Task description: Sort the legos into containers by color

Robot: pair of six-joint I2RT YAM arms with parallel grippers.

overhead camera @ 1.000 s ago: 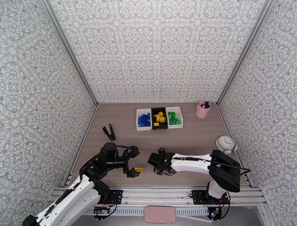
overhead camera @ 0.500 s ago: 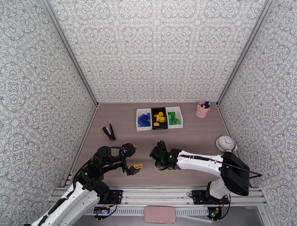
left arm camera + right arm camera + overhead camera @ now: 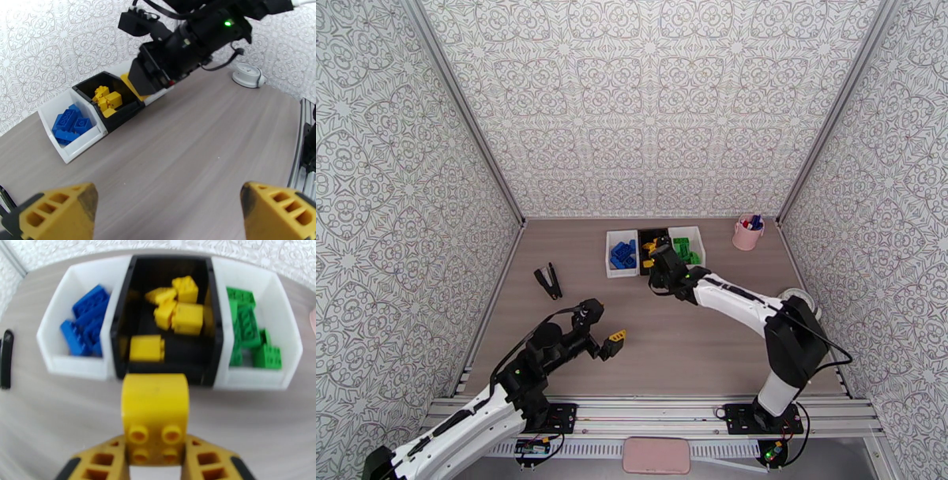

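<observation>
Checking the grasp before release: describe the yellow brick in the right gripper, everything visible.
The yellow lego is glossy hard plastic, oblong, with a rounded far end and four round studs facing the wrist camera. The right gripper is shut on its near end, a yellow finger on each side. Held aloft, it points at the near wall of the black bin; other yellow bricks lie inside. Nothing else seems to touch it.
</observation>
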